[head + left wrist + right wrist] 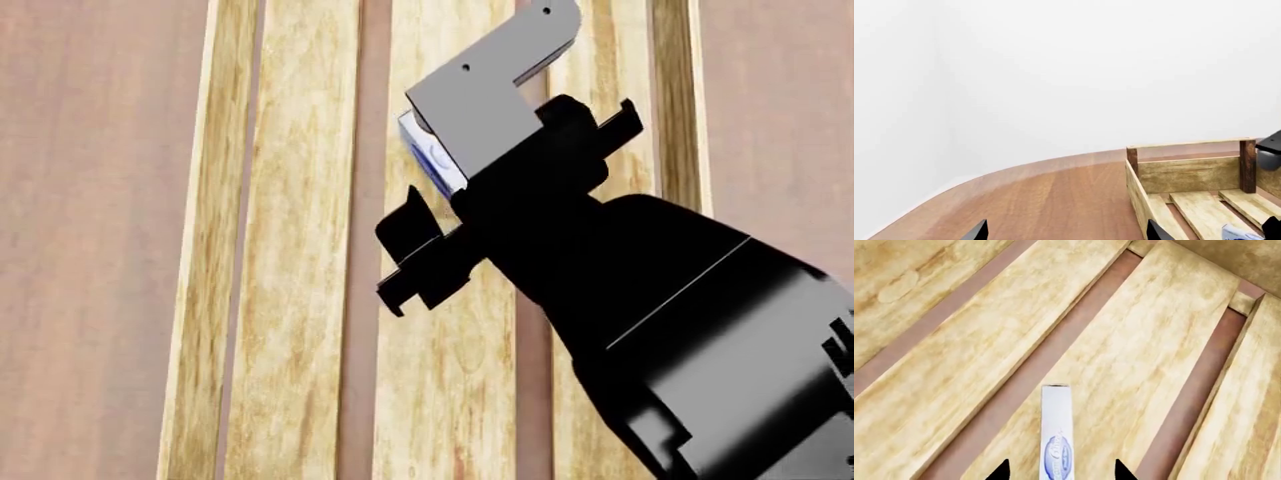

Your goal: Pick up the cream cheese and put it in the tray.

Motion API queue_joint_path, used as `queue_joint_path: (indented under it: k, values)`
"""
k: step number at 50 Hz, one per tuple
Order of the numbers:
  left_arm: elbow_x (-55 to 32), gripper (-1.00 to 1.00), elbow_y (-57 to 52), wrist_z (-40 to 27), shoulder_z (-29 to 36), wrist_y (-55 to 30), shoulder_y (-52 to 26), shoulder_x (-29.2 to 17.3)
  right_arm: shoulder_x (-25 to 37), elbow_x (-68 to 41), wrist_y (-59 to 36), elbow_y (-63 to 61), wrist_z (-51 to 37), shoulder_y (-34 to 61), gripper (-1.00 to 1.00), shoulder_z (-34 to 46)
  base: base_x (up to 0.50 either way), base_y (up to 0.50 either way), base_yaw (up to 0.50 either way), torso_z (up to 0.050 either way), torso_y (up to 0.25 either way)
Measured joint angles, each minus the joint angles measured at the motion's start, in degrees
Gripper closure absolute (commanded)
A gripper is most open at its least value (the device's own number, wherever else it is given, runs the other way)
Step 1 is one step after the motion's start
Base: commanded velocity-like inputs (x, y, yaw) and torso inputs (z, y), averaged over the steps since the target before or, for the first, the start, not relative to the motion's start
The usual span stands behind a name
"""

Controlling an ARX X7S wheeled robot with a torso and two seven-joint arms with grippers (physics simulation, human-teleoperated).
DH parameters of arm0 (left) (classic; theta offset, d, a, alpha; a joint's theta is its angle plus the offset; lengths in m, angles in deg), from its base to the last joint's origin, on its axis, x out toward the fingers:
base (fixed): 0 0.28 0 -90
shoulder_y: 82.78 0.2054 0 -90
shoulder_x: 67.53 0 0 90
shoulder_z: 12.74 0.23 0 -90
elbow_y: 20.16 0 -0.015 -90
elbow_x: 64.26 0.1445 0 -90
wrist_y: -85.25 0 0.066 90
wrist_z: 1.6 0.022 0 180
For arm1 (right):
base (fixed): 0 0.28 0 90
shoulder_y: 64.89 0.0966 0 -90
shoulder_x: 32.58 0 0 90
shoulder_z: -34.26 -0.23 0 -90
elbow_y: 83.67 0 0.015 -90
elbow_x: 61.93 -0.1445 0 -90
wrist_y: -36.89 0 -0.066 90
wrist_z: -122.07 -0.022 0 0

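The cream cheese [1056, 435], a thin white box with a blue oval logo, stands on its edge on a slat of the light-wood tray [1167, 335]. My right gripper [1061, 472] is open. Its two dark fingertips [1001, 471] flank the box with a clear gap on each side. In the head view the right gripper [461, 175] hangs over the tray [300, 250] and covers part of the cream cheese [430, 158]. My left gripper [1067, 235] is open and empty over the table beside the tray's end wall [1187, 172]. The cream cheese [1237, 232] shows there too.
The brown wooden table [1047, 200] runs to a curved edge against a white wall. The tray's dark corner posts [1247, 165] rise at its end. Brown gaps [1034, 375] separate the slats. The right arm [694, 330] fills the lower right of the head view.
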Motion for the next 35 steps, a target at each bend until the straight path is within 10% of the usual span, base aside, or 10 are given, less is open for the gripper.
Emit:
queue_joint_path:
  k: [35]
  values:
    - [-0.46,-1.00,-0.48,-0.48,-0.11,-0.65,-0.03,-0.47,5.81,-7.48,-10.15,-14.95,-7.12,-1.03,-1.00,-10.82,0.00,0.00,0.00,0.000,0.000]
